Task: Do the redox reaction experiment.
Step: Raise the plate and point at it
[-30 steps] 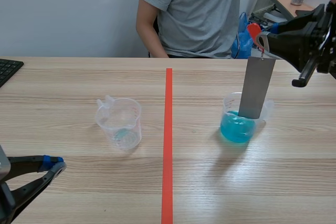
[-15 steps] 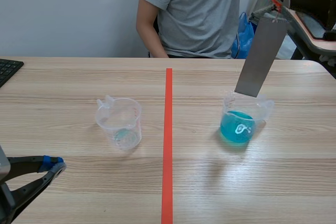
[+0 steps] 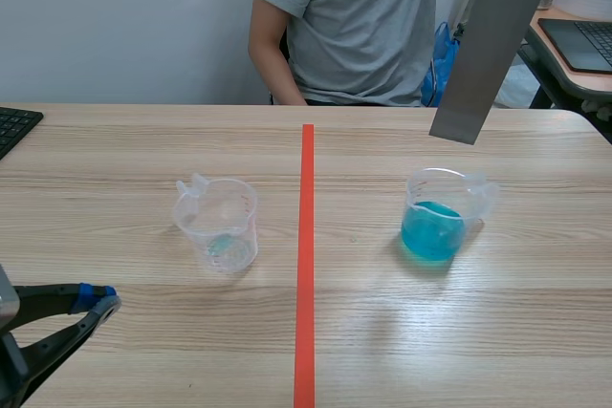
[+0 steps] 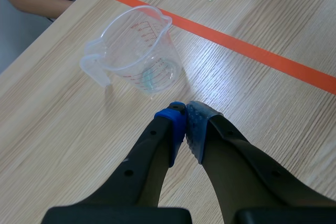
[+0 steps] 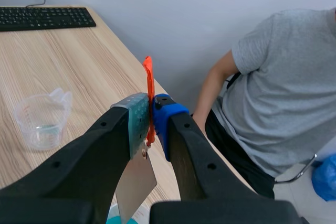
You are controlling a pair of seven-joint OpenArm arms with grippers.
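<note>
A grey metal plate [image 3: 483, 54] hangs tilted in the air above and behind the beaker of blue liquid [image 3: 440, 222], clear of it. In the right wrist view my right gripper [image 5: 151, 111] is shut on the orange tag [image 5: 148, 85] at the top of the plate [image 5: 135, 184]. The scene view does not show that gripper. A clear beaker [image 3: 218, 222] with a trace of liquid stands left of the tape line. My left gripper [image 3: 105, 299] rests low at the near left, shut on nothing [image 4: 185, 114], just short of the clear beaker [image 4: 139, 51].
An orange tape line [image 3: 306, 255] runs down the table's middle. A person in a grey shirt [image 3: 354, 26] sits across the table. A black keyboard [image 3: 17, 126] lies at the far left edge. A side desk with a laptop [image 3: 579, 40] stands at the right.
The right arm has lifted the metal plate out of the blue liquid and up, leaving the scene view's top. The left arm has not moved.
</note>
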